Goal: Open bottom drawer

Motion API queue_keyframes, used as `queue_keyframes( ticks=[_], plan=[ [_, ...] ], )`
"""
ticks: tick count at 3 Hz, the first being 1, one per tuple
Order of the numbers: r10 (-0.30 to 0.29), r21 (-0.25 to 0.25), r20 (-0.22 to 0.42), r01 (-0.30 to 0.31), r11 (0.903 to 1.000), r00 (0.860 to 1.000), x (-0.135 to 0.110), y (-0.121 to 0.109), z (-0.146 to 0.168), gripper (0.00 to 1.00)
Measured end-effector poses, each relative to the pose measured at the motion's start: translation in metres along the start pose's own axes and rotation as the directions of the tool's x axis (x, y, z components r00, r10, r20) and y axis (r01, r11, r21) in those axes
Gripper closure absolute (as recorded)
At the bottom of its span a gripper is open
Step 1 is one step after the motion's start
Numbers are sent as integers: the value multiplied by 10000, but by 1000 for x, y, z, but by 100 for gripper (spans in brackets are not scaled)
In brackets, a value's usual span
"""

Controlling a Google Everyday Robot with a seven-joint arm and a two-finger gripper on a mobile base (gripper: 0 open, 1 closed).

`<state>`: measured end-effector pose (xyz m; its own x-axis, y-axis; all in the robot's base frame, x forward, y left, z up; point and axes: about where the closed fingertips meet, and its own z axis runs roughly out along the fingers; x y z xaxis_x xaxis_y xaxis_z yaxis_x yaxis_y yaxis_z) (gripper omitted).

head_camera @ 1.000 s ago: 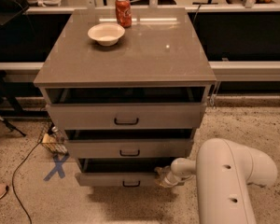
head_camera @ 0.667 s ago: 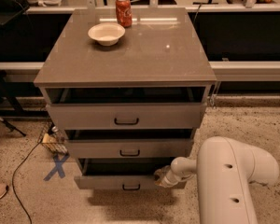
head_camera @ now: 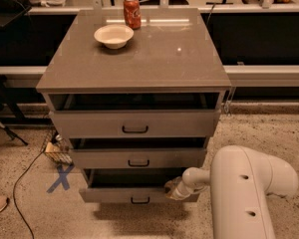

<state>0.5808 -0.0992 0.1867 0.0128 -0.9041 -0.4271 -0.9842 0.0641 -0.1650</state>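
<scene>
The grey-taupe three-drawer cabinet (head_camera: 139, 63) stands in the middle of the camera view. Its bottom drawer (head_camera: 114, 194) has the slimmest front and a small black bar handle (head_camera: 140, 200). It is pulled out past the two drawers above, with a dark gap showing over its front. My gripper (head_camera: 173, 190) is at the drawer's right end, by the top edge of its front panel. My white arm (head_camera: 244, 188) fills the lower right.
The top drawer (head_camera: 134, 123) and middle drawer (head_camera: 138, 158) are each slightly out. A white bowl (head_camera: 113, 35) and a red can (head_camera: 131, 12) sit on the cabinet top. A blue X mark (head_camera: 61, 177) and a cable (head_camera: 25, 183) lie on the floor at left.
The bottom drawer is about where it was, and my gripper is still at its right end.
</scene>
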Motion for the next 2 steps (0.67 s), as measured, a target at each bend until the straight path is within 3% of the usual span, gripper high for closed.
queue_keyframes(
  ticks=[1, 2],
  plan=[
    [132, -117, 17, -132, 9998, 9999, 6, 26, -6, 100],
    [132, -117, 17, -132, 9998, 9999, 4, 25, -9, 100]
  ],
)
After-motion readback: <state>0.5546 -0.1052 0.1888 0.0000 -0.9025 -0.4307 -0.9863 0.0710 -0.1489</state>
